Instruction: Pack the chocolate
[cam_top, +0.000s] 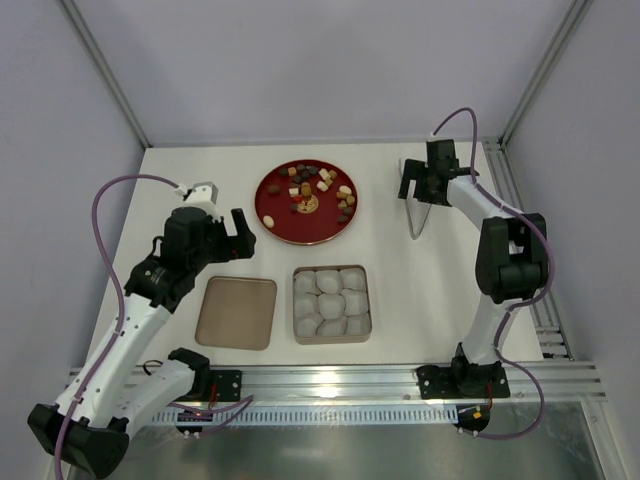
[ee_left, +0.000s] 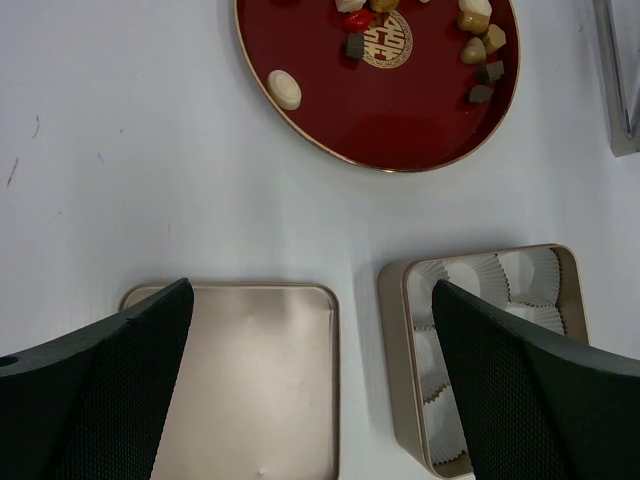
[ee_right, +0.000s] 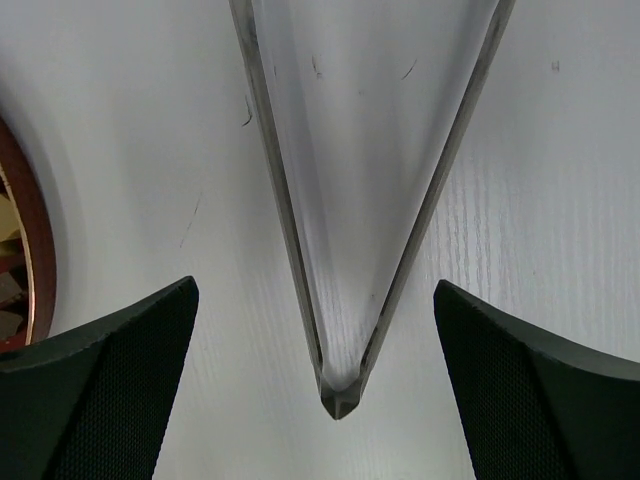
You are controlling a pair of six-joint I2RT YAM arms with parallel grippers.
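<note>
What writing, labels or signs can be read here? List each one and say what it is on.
"囍" in gold, inside a round emblem at the centre of the red plate.
Nothing else readable: no words, brands or numbers show in any view.

Left hand (ee_left: 310, 300) and right hand (ee_right: 315, 290) — both spread wide

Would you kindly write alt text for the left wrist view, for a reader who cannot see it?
The open left gripper hovers above a flat tan lid and a square tin of pale paper cups; beyond them lies a red plate scattered with chocolate.
</note>
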